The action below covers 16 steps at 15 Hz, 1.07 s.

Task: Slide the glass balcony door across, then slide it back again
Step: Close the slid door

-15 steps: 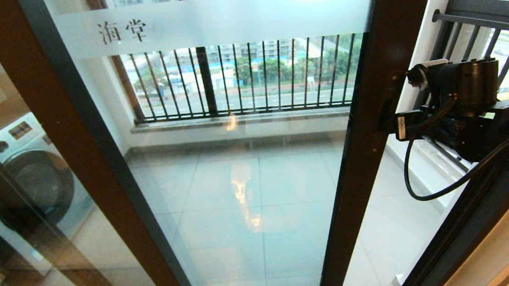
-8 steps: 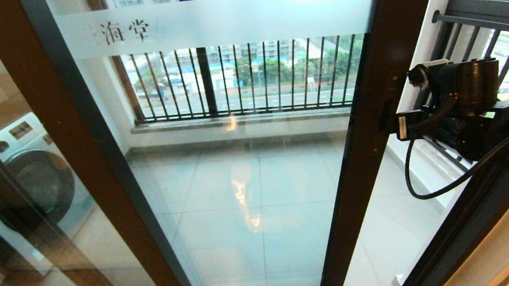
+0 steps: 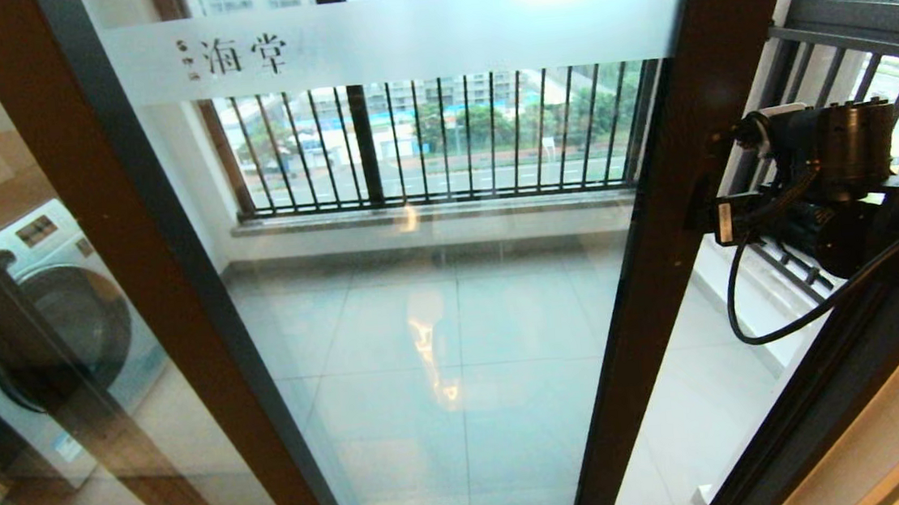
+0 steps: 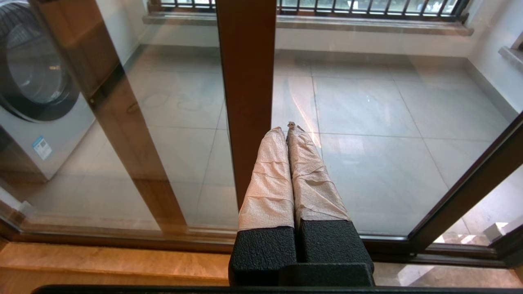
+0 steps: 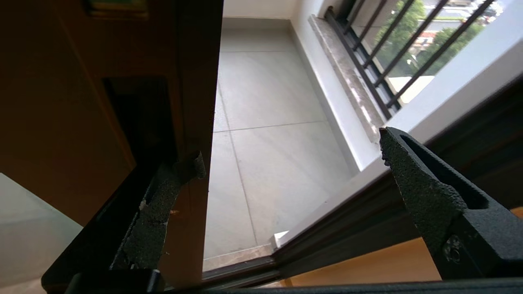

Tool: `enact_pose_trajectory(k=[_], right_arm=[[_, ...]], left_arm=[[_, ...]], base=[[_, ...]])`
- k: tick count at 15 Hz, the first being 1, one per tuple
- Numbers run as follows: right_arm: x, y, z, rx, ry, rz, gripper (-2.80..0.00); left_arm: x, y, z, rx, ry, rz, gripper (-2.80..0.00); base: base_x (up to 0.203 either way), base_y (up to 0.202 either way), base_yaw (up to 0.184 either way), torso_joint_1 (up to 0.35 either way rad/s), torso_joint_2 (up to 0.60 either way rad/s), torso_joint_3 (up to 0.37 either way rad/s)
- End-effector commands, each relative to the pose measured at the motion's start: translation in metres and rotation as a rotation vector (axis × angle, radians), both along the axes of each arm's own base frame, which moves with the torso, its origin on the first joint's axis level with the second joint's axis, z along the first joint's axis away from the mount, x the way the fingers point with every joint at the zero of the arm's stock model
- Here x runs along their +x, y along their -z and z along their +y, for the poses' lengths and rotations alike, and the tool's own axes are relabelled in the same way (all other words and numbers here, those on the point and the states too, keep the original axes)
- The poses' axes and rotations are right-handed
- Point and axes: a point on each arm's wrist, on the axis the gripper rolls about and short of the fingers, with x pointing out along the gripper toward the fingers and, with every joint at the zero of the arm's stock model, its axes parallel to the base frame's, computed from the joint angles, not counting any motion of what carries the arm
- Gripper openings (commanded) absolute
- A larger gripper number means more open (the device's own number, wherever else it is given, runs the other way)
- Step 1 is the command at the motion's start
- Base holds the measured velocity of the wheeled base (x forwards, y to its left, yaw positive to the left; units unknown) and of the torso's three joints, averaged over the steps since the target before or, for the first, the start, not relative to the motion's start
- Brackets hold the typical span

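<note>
The glass balcony door (image 3: 431, 36) fills the head view, with a frosted band carrying Chinese characters and a dark brown right stile (image 3: 662, 266). My right gripper (image 3: 702, 214) is open at that stile. In the right wrist view one finger (image 5: 163, 204) lies in the black handle slot (image 5: 139, 118) of the stile (image 5: 196, 81), while the other finger (image 5: 421, 192) stands free over the gap. My left gripper (image 4: 288, 127) is shut on nothing, its tape-wrapped fingers pointing at the lower glass beside a brown stile (image 4: 245, 81). It does not show in the head view.
A washing machine (image 3: 55, 303) stands behind the glass at the left. Black-barred windows (image 3: 440, 139) line the balcony's far side and its right side (image 3: 848, 63). The dark door frame (image 3: 820, 399) runs at the right, with a narrow open gap (image 3: 698, 393) before it.
The door has slid a little to the right, its lettering and right stile shifting with it. My right gripper moved right with the stile, and the gap at the frame is narrower.
</note>
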Motion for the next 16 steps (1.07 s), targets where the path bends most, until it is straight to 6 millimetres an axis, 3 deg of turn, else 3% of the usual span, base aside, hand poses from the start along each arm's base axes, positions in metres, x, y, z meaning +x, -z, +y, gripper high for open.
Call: enact_pose_trajectory(k=[1, 11, 16], right_arm=[[0.002, 0.002, -0.004, 0.000, 0.011, 0.000, 0.00], [0.011, 0.003, -0.034, -0.007, 0.100, -0.001, 0.00], [-0.014, -0.010, -0.036, -0.003, 0.061, -0.023, 0.00]], left_arm=[[0.000, 0.000, 0.000, 0.000, -0.001, 0.002, -2.80], [0.000, 0.000, 0.000, 0.000, -0.002, 0.001, -2.80], [0.000, 0.000, 0.000, 0.000, -0.001, 0.002, -2.80]], base=[[0.000, 0.000, 0.000, 0.000, 0.00, 0.000], [0.000, 0.000, 0.000, 0.000, 0.00, 0.000], [0.000, 0.000, 0.000, 0.000, 0.00, 0.000]])
